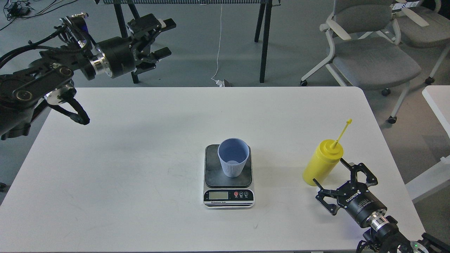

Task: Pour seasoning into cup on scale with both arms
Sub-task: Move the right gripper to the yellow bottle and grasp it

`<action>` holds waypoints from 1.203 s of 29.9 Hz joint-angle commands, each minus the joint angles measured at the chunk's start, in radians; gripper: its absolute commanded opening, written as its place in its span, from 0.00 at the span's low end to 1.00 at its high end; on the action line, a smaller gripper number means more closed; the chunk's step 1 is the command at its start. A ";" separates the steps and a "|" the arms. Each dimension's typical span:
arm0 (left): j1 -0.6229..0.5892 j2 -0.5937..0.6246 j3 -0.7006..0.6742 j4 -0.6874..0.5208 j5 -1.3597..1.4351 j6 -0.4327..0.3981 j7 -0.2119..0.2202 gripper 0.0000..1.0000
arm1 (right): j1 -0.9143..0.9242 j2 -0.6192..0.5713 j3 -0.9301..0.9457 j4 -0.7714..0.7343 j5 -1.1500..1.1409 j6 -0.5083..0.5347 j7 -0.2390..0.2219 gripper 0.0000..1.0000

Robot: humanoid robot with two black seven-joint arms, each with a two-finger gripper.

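My right gripper (330,179), lower right of frame, stands open just beside the yellow plastic squeeze bottle (321,163), not clamping it. My left gripper (165,38), upper left, is open and empty. The ribbed light blue cup (233,157) sits on the dark-plated scale (228,175) at centre.

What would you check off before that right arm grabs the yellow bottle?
1. Right tool open: ok.
2. Yellow bottle upright on the table, just ahead of that tool: ok.
3. Blue cup upright on the scale: ok.
4. Cup empty: ok, nothing seen inside.
5. Scale reading zero: cannot tell, display too small.
6. Left tool open, raised clear of the cup: ok.
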 commanded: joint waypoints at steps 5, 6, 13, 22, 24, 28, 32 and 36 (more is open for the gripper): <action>0.002 -0.006 0.000 0.000 0.005 0.000 0.000 0.99 | 0.030 0.054 0.000 -0.059 -0.020 0.000 0.000 0.99; 0.003 -0.008 0.000 0.000 0.004 0.000 0.000 0.99 | 0.032 0.063 0.000 -0.066 -0.021 0.000 0.000 0.99; 0.017 -0.011 0.000 0.000 0.005 0.000 0.000 0.99 | 0.050 0.096 0.000 -0.096 -0.021 0.000 0.000 0.99; 0.022 -0.009 0.000 0.000 0.017 0.000 0.000 0.99 | 0.093 0.160 0.004 -0.164 -0.021 0.000 0.002 0.99; 0.022 -0.011 0.000 0.000 0.017 0.000 0.000 0.99 | 0.095 0.166 0.013 -0.167 -0.021 0.000 0.002 0.99; 0.022 -0.011 0.000 0.000 0.017 0.000 0.000 0.99 | 0.101 0.180 0.023 -0.185 -0.023 0.000 0.002 0.98; 0.026 -0.013 0.000 0.000 0.017 0.000 0.000 1.00 | 0.101 0.201 0.034 -0.202 -0.024 0.000 0.002 0.85; 0.037 -0.013 0.000 0.000 0.019 0.000 0.000 1.00 | 0.101 0.203 0.034 -0.202 -0.024 0.000 0.002 0.55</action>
